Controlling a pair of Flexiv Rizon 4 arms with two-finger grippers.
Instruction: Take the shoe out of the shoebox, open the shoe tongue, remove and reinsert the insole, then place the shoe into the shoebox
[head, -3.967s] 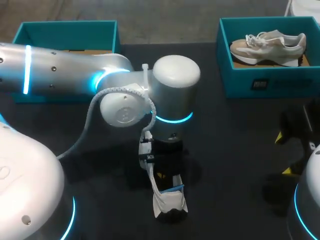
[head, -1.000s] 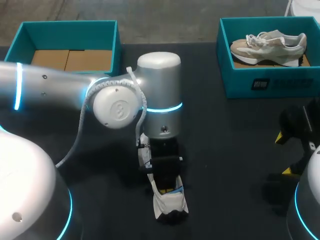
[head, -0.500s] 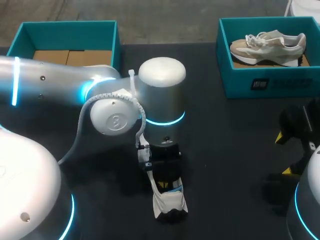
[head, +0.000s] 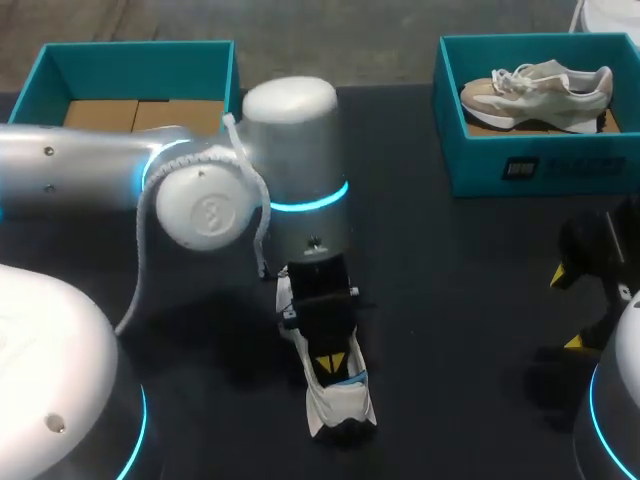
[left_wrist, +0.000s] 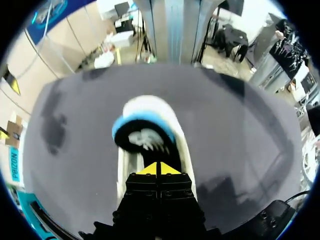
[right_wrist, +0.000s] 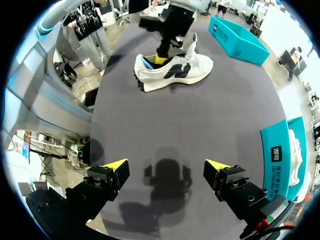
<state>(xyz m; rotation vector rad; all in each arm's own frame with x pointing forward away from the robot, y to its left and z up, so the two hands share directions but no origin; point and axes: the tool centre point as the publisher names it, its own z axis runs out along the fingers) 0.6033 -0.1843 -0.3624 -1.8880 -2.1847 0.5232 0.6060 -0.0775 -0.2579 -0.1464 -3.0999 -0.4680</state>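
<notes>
A white shoe (head: 341, 408) with a black side mark and blue lining stands on the black table near its front edge. My left gripper (head: 328, 362) hangs over the shoe's opening, its yellow tips pressed together and shut. In the left wrist view the gripper (left_wrist: 159, 168) sits just above the dark opening of the shoe (left_wrist: 148, 107), and I see nothing between the tips. The right wrist view shows the shoe (right_wrist: 175, 70) side on, with the left gripper (right_wrist: 160, 60) dipping into it. My right gripper (right_wrist: 166, 165) stands wide open over bare table, at the right edge (head: 568, 308).
An open teal shoebox (head: 130, 58) with a cardboard floor stands at the back left, partly behind my left arm. A second teal box (head: 540, 160) at the back right holds a beige shoe (head: 535, 85). Bare table lies between the shoe and the right gripper.
My left arm has swung its wrist toward the back left and the gripper has tilted, so its yellow tips now show above the shoe. Shoe and right arm stayed put.
</notes>
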